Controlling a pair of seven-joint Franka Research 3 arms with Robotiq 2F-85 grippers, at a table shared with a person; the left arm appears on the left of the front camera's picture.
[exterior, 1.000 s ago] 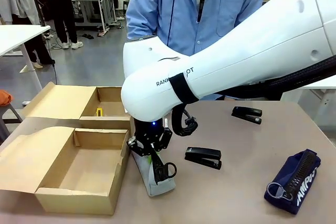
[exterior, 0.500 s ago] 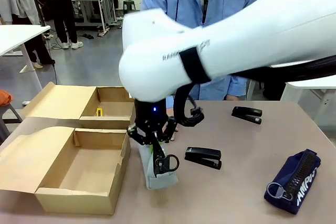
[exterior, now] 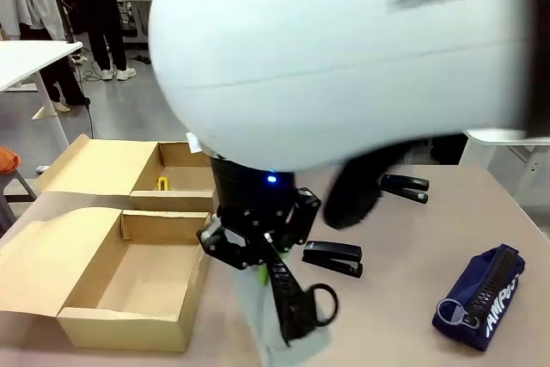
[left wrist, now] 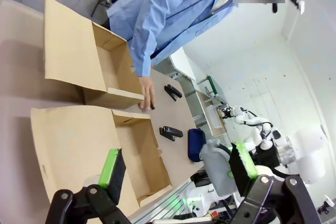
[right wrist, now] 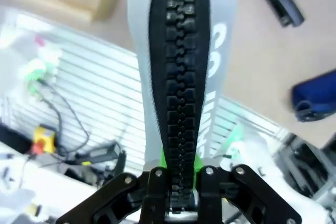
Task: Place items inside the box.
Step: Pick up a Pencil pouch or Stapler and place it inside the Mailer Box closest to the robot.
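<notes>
My right gripper is shut on the top end of the grey zip pencil case, which hangs tilted just right of the open cardboard box. In the right wrist view the grey pencil case runs up from between the fingers of the right gripper, black zip facing the camera. Two black staplers and the navy pencil case lie on the table to the right. A yellow utility knife lies in the far cardboard box. My left gripper is open and off to the side of the boxes.
A person in a blue coat stands at the far side with a hand resting on the table near the far box. My right arm's white bulk blocks the upper right of the front view. The box flaps spread out to the left.
My right gripper has lifted the grey pencil case off the table, and the case now hangs free. The arm has swung closer to the front camera.
</notes>
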